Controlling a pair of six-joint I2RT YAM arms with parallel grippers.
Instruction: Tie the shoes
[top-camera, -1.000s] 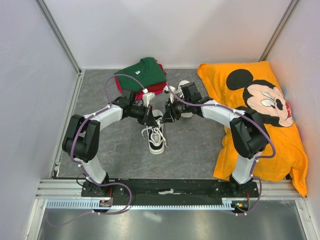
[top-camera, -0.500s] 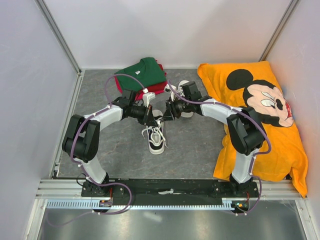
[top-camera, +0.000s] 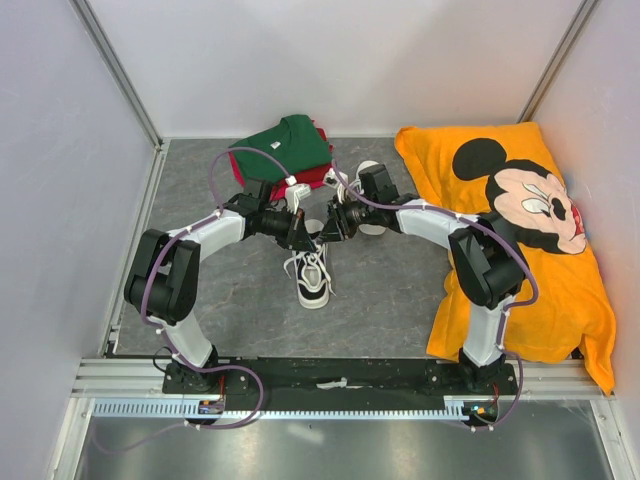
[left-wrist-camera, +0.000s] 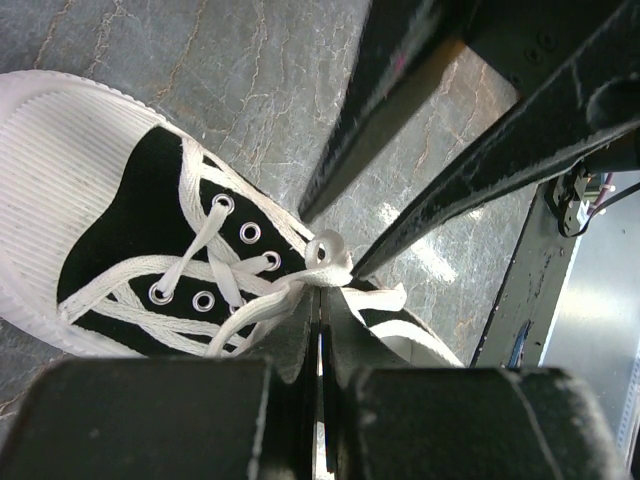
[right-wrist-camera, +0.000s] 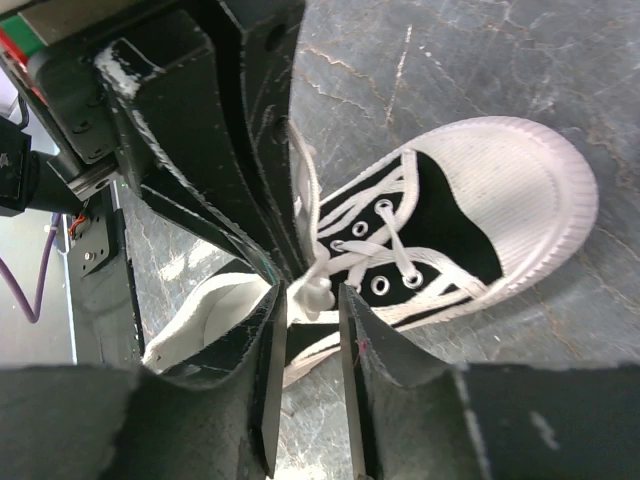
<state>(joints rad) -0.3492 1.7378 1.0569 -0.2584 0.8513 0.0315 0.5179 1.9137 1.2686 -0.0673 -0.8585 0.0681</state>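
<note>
The left claw (left-wrist-camera: 320, 303) pinches lace (left-wrist-camera: 331, 262); shoe (top-camera: 312, 283) lies near-far, toe pointing away.

The right arm (top-camera: 440, 225) has swung a little to the left, pulling its elbow inward. This has carried the right gripper (top-camera: 329, 227) closer to the left gripper (top-camera: 304, 234) above the shoe (top-camera: 312, 282). Its jaws have narrowed around the lace (right-wrist-camera: 314, 290).
</note>
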